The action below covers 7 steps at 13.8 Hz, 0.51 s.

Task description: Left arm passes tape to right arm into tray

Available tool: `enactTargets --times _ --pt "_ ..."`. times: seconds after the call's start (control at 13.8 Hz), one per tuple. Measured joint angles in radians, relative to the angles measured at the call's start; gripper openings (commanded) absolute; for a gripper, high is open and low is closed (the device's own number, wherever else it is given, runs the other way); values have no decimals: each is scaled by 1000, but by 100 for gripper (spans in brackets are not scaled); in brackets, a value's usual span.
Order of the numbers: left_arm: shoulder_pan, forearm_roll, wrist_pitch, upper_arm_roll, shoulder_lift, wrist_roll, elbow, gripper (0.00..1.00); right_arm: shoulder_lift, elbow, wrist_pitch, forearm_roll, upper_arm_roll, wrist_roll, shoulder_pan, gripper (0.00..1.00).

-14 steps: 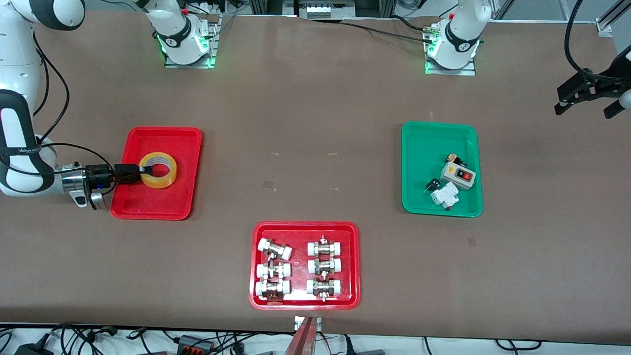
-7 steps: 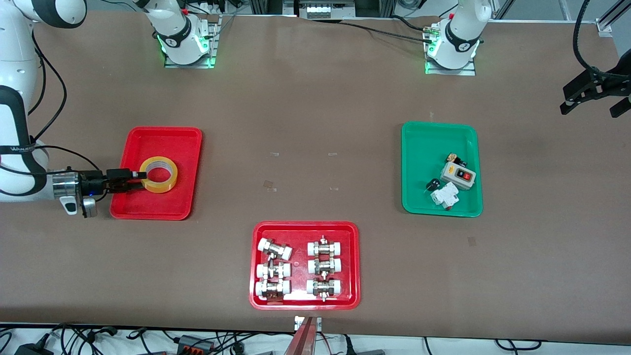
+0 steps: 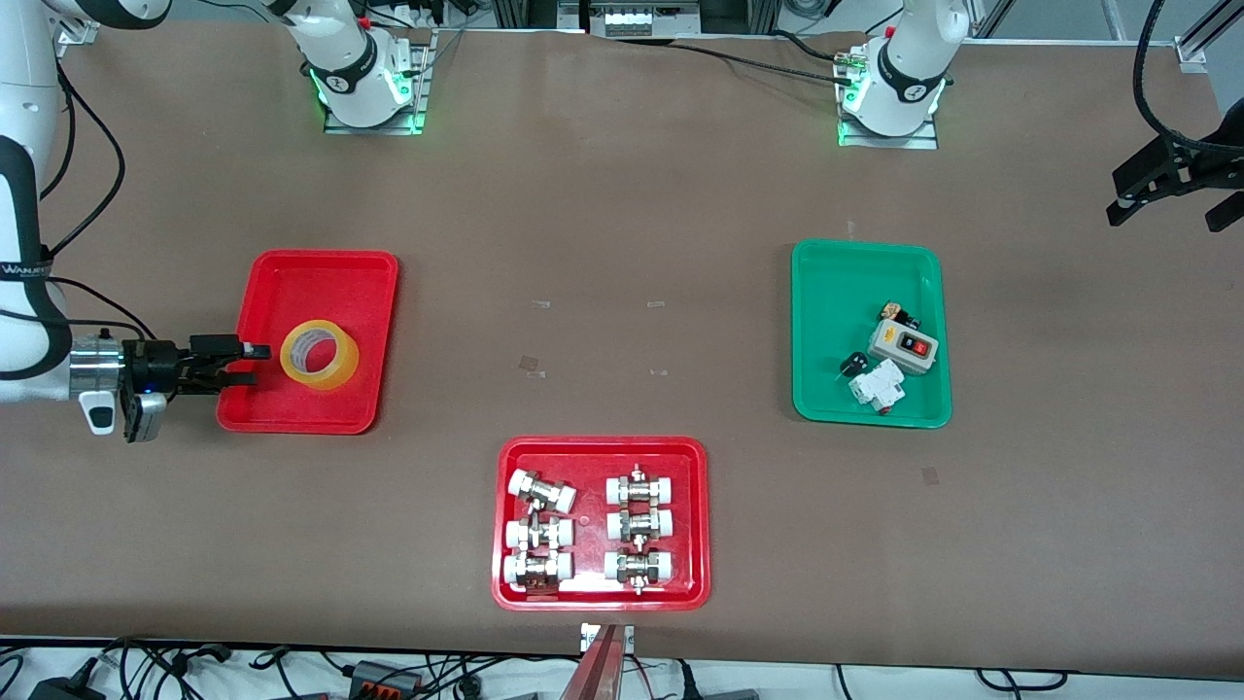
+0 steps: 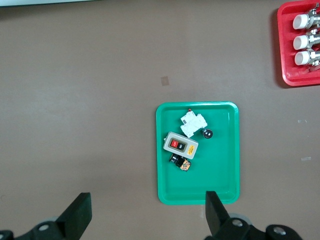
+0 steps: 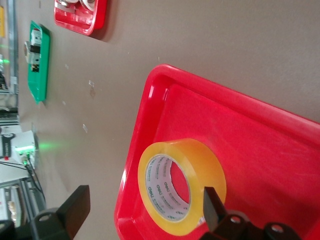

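The yellow tape [image 3: 319, 356] rests in the plain red tray [image 3: 321, 261], near the tray's middle. My right gripper [image 3: 245, 363] is low over the tray's edge at the right arm's end of the table, open, its fingertips just short of the roll and touching nothing. In the right wrist view the tape [image 5: 200, 162] stands between the spread fingers of the right gripper [image 5: 142, 204], on the tray [image 5: 250, 130]. My left gripper [image 3: 1166, 214] waits open and holds nothing, up over the left arm's end of the table. In its own view the left gripper [image 4: 145, 220] has bare tabletop between its fingers.
A second red tray [image 3: 601, 445] holding several white-capped metal fittings sits near the front edge. A green tray [image 3: 826, 321] with a grey switch box and small parts lies toward the left arm's end, also seen as the green tray [image 4: 220, 170]. Both arm bases stand at the back.
The right gripper opened, let go of the tape and drew back out of the tray toward the right arm's end. The tape stayed in the tray. The left gripper drifted slightly outward.
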State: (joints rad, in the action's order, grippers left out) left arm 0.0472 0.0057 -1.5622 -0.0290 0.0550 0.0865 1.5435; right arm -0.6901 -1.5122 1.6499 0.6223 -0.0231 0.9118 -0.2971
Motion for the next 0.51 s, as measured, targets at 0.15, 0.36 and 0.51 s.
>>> enactTargets --times 0.15,0.36,0.51 --pt "-1 0 30 -1 0 -1 0 100 40 41 20 -81 0 -123 31 100" --pt "0 0 37 -1 -1 -1 -5 100 124 126 20 -250 5 -380 102 100" --pt "0 0 37 0 -1 -1 -20 100 164 147 19 -318 5 -472 131 100"
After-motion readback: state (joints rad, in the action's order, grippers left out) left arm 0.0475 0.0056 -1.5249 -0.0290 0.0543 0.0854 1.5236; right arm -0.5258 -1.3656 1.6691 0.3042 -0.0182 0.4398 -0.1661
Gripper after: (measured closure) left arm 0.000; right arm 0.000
